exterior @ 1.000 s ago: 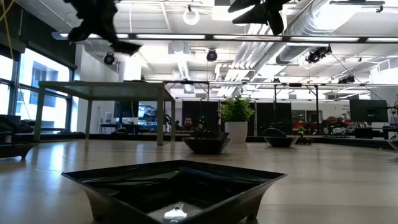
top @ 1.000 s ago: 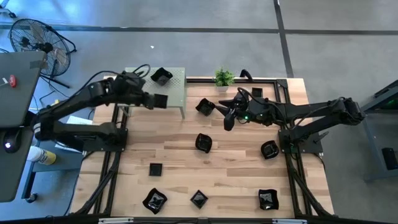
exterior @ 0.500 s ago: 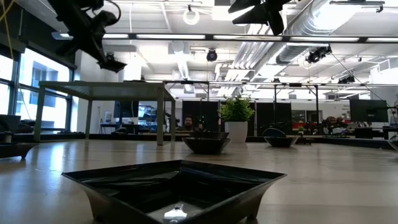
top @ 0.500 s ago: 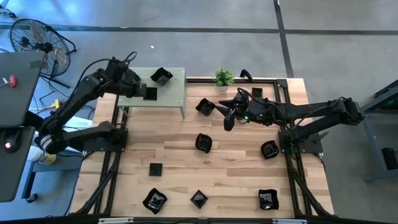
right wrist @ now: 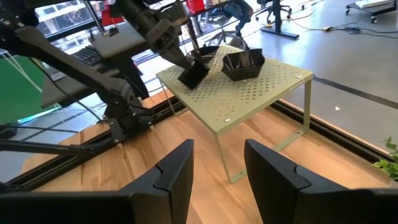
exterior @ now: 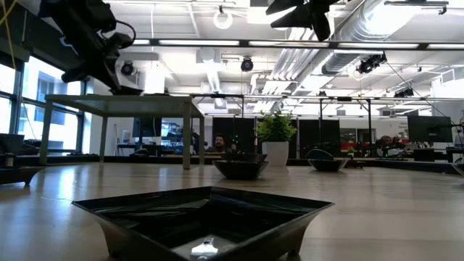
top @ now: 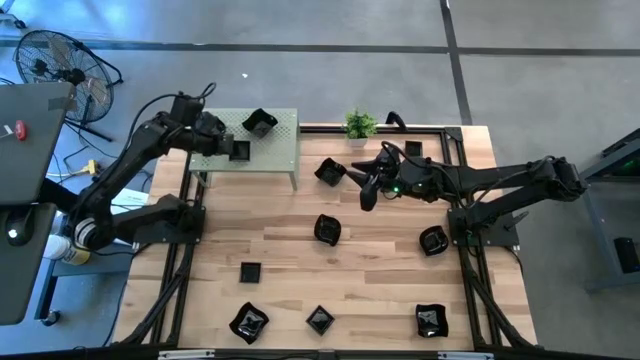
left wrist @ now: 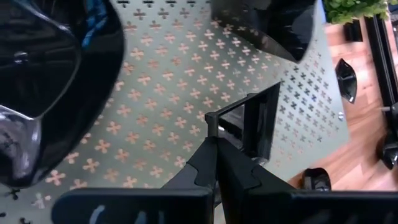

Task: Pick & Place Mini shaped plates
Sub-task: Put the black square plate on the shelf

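**Square plate poised just above the shelf**

Our left end effector [top: 232, 150] is clamped on a small glossy black square plate [left wrist: 252, 124], tilted on edge just over the pale green perforated metal shelf [top: 280, 155], left of a wavy black dish [top: 260, 124]. Our right end effector [top: 366, 192] waits open, farther right.

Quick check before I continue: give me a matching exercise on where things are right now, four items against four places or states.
Items
1. left gripper
2. right gripper
3. potted plant
4. wavy black plate

Places or states
A. open, above the wooden table, holding nothing
B. lying on the green perforated shelf, free of any gripper
C. at the table's far edge
D. shut on a small square plate over the shelf

Pairs: 1-D, 2-A, 3-C, 4-B
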